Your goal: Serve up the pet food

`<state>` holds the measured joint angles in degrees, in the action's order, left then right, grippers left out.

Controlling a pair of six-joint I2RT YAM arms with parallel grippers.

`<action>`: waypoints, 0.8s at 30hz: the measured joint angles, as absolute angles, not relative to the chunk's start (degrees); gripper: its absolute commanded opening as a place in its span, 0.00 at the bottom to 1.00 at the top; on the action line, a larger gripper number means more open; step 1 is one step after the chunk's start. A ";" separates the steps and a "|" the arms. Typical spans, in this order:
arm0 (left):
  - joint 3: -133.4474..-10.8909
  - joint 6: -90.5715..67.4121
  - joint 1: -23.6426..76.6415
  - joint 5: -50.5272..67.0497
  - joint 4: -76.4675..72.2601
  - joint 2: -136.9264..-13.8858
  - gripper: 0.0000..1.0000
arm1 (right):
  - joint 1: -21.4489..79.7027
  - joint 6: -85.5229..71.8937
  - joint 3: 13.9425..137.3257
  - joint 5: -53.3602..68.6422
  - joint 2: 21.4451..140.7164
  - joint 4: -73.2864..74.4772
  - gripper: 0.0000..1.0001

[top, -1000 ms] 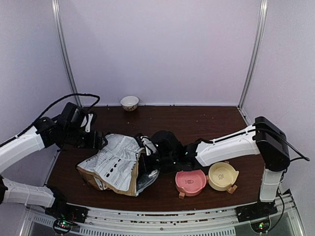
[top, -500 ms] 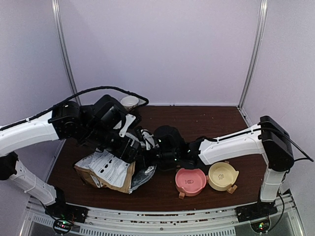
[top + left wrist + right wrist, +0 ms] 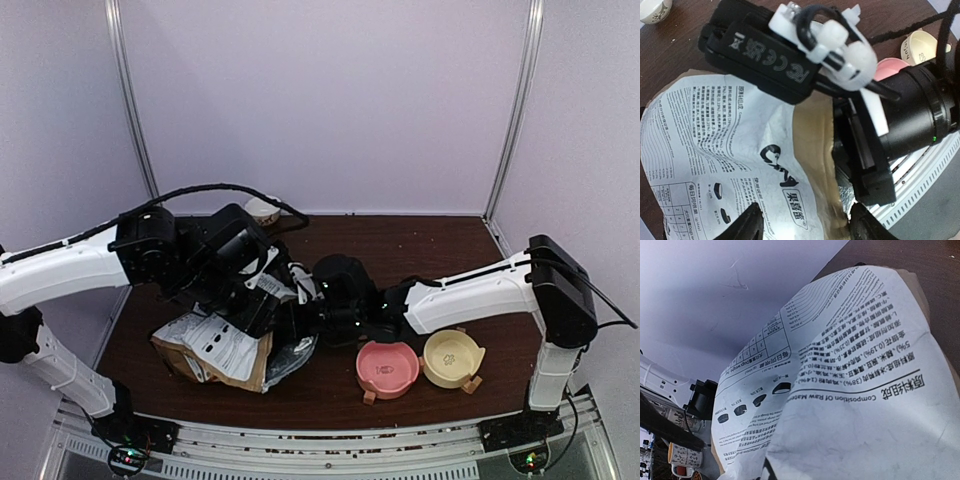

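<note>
Top external view: the printed paper bag [image 3: 215, 345] lies on its side at the left of the desk [image 3: 420, 245]. Its mouth is turned toward the pink bowl [image 3: 388, 368] and the yellow bowl [image 3: 452, 357], which stand side by side near the front edge. No kibble is seen in either bowl. The pet food is not visible in any view and is judged to be inside the bag. The left gripper [image 3: 804, 226] is held over the bag's upper panel near the mouth, fingers [image 3: 747, 227] apart and closed on nothing. The right gripper [image 3: 298, 325] is placed at the bag mouth. Its wrist view is filled by the printed panel, and its fingers are clamped nearly shut, most likely on the bag. The step in hand is judged to be opening the bag; serving is not yet begun. The next move calls for a firm pinch on the upper lip by the left fingers, so that the mouth is held wide for access to the kibble.
</note>
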<state>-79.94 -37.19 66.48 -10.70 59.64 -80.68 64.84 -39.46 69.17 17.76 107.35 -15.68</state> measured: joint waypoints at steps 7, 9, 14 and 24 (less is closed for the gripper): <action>-78.39 -38.46 66.57 -11.57 59.90 -81.12 0.51 | 64.88 -39.86 69.17 17.82 106.52 -16.86 0.00; -78.19 -39.16 66.61 -11.77 59.79 -81.43 0.24 | 64.90 -40.29 69.14 17.93 106.52 -17.54 0.00; -78.11 -40.64 67.09 -14.90 60.12 -80.86 0.00 | 64.88 -40.42 66.89 18.06 105.16 -20.53 0.00; -77.67 -42.96 66.96 -23.66 63.79 -73.89 0.00 | 64.47 -40.75 55.27 19.22 95.68 -28.42 0.00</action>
